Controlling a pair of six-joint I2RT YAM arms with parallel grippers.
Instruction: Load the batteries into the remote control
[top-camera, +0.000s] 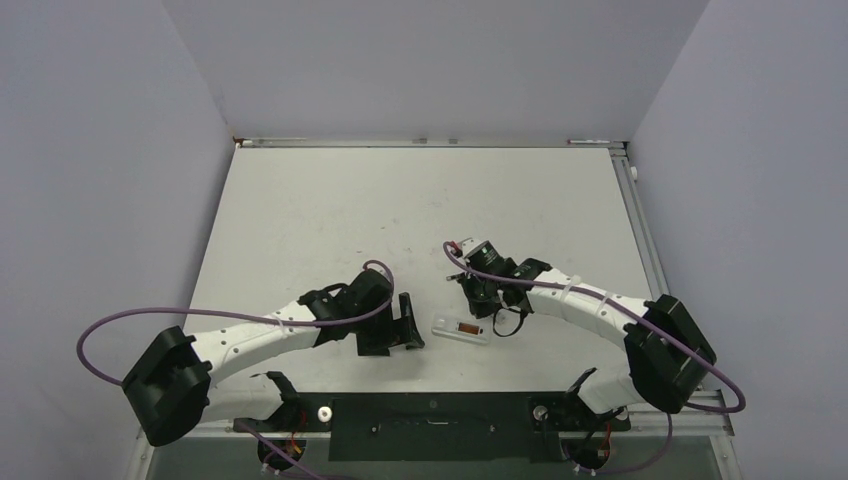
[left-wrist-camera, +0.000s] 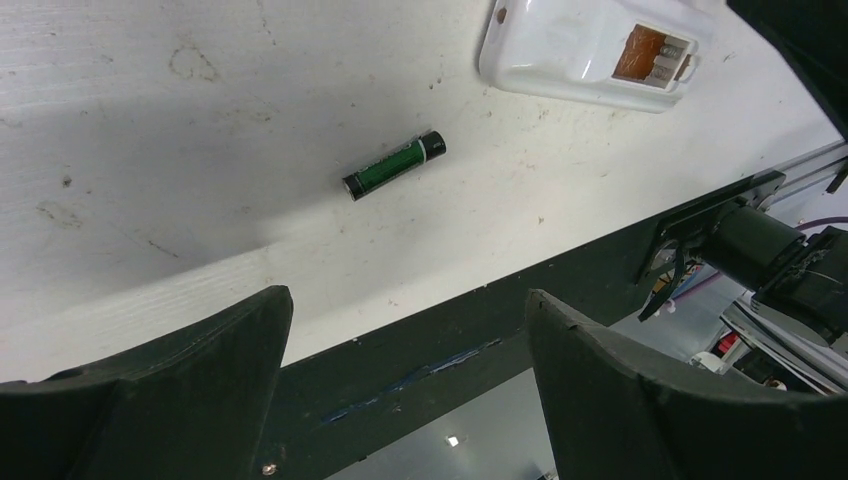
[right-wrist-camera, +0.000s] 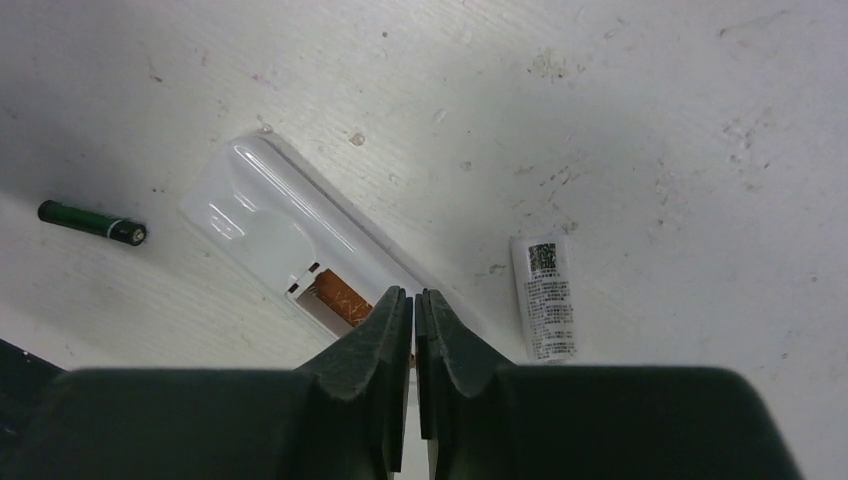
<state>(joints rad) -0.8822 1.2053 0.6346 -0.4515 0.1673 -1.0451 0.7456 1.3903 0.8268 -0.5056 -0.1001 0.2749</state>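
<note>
Remote (top-camera: 461, 330) lies slot-up at near centre. One battery (left-wrist-camera: 393, 165) lies loose left of it, ahead of the left gripper (left-wrist-camera: 408, 300), fingers spread, long axis skewed to them. Left arm nearer. Right gripper (right-wrist-camera: 413, 295) is pressed together over the slot end, nothing seen pinched.

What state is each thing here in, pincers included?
remote control, lying back up, battery slot uncovered
battery, lying loose, outside the remote
cover piece, off the remote, label up
left pincer, open, empty
right pincer, shut above the remote's slot
</note>
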